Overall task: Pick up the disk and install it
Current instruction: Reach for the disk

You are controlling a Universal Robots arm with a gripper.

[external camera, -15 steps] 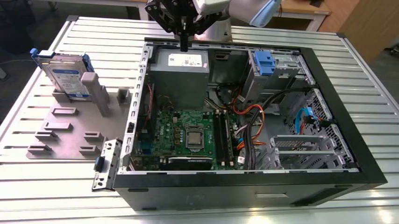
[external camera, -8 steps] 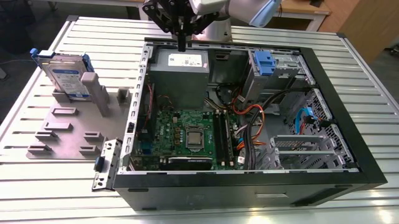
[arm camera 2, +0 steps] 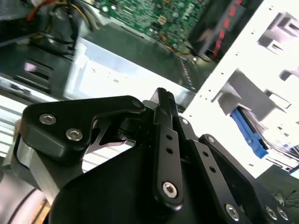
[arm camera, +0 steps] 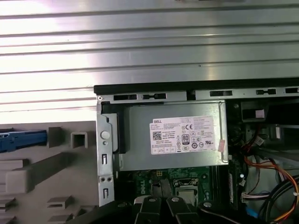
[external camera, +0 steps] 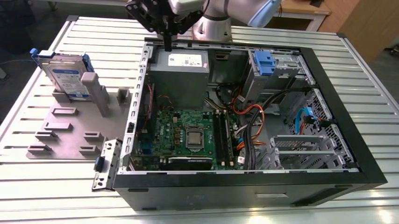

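Over on the exterior view's left, the disk [external camera: 64, 77] stands on edge in a grey holder [external camera: 68, 130], well apart from the gripper [external camera: 168, 45]. It's a flat silver slab with its white-and-blue label turned toward us and blue rails along its edges, one blue end sticking out at the top corner. It stands close to upright, just beside a grey post [external camera: 93, 91] of that holder. The holder is a flat grey plate dotted with little blocks and slots, lying on the table right next to the case.

Moving across, the open case [external camera: 249, 191] lies on its side. It has a black frame, a green board [external camera: 187, 135] in the middle, and orange and black cables [external camera: 249, 114] beside it. At the far end sits the grey supply box [external camera: 181, 70] with a white sticker on top. The black gripper hangs right over its far edge, pointing straight down. Its fingers [arm camera 2: 164, 116] are pressed together with nothing between them, and the second wrist view shows the tips meeting. Further right is the drive cage [external camera: 283, 65] with its blue latch [external camera: 265, 63].

Everything rests on a ribbed metal table [external camera: 365, 79] of silvery slats. Beyond it, at the right, there's wooden furniture [external camera: 365, 23]. At the far left is dark floor [external camera: 12, 28].
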